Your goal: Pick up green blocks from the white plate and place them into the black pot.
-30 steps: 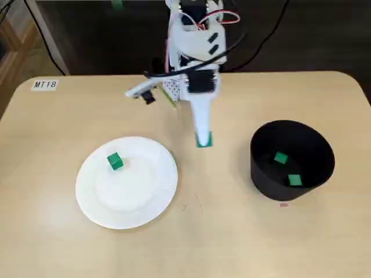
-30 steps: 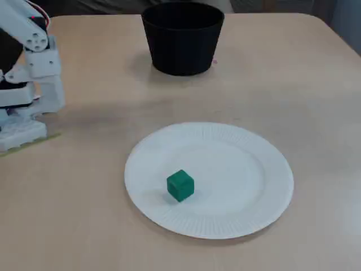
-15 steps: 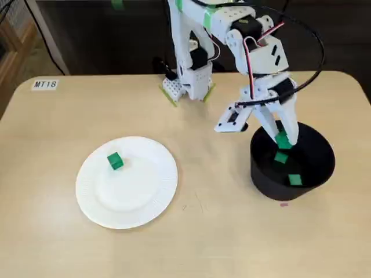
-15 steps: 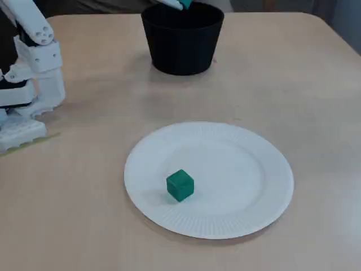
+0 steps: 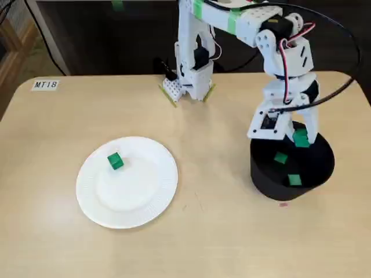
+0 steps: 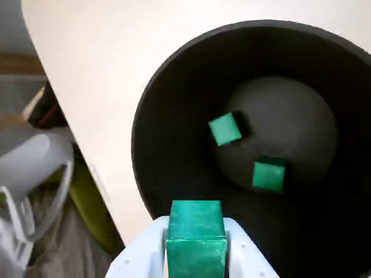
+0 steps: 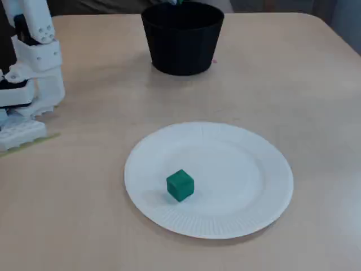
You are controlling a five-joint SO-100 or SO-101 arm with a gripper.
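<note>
Wrist view: the claw (image 6: 196, 234) clamps a square-edged green block (image 6: 196, 220) directly over the black pot (image 6: 165, 174). Beneath it, two matching cubes (image 6: 224, 128) lie apart on the pot's floor. Well away from the claw, a fourth cube (image 5: 115, 161) sits on the white plate (image 5: 139, 202).

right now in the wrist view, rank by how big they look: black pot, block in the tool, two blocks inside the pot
1. black pot
2. held block, looks bigger partly through nearness to the camera
3. upper loose block and lower loose block, too alike to rank
</note>
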